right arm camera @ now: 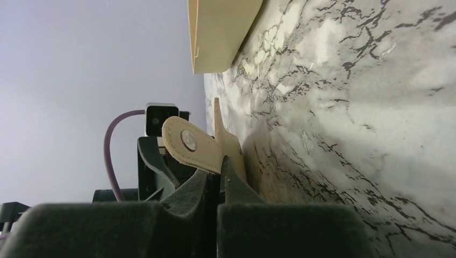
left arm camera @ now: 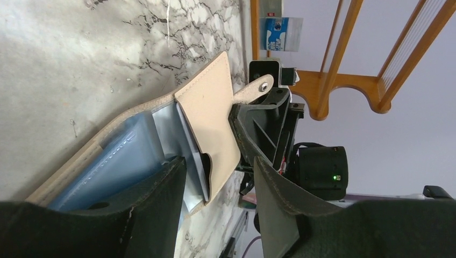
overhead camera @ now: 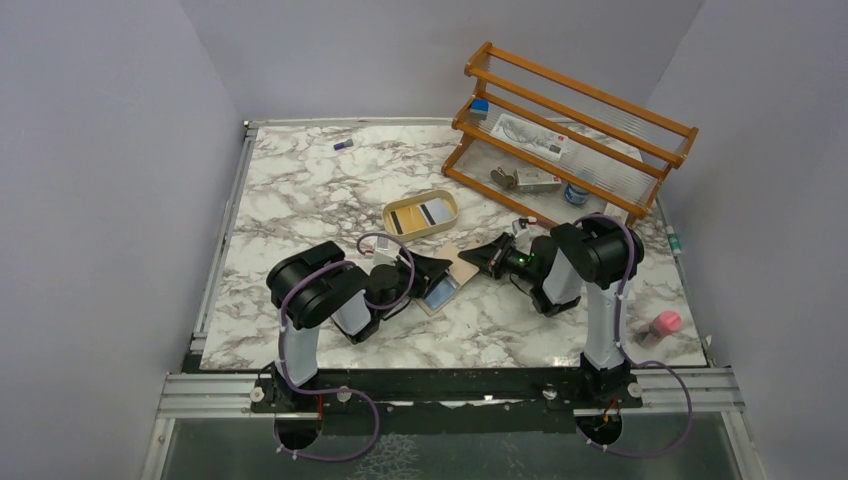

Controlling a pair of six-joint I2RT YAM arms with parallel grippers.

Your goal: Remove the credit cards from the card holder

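Note:
The beige card holder (overhead camera: 452, 278) lies unfolded on the marble between both grippers. My right gripper (right arm camera: 220, 172) is shut on its snap tab (right arm camera: 191, 145) and holds that half's flap (left arm camera: 207, 115) up off the table. In the left wrist view a pale blue credit card (left arm camera: 123, 156) sits in the lower half, and a whitish card (left arm camera: 169, 129) shows its edge under the raised flap. My left gripper (left arm camera: 220, 199) is open, one finger (left arm camera: 156, 209) on the blue side, the other (left arm camera: 282, 204) beyond the flap's outer face. The flap's corner and the whitish card's end stand between the jaws.
An oval tan tray (overhead camera: 421, 232) just behind the card holder holds two cards. A wooden rack (overhead camera: 570, 130) with small items stands at the back right. A pink object (overhead camera: 663, 324) lies by the right arm's base, and a small purple piece (overhead camera: 343, 145) at the far edge.

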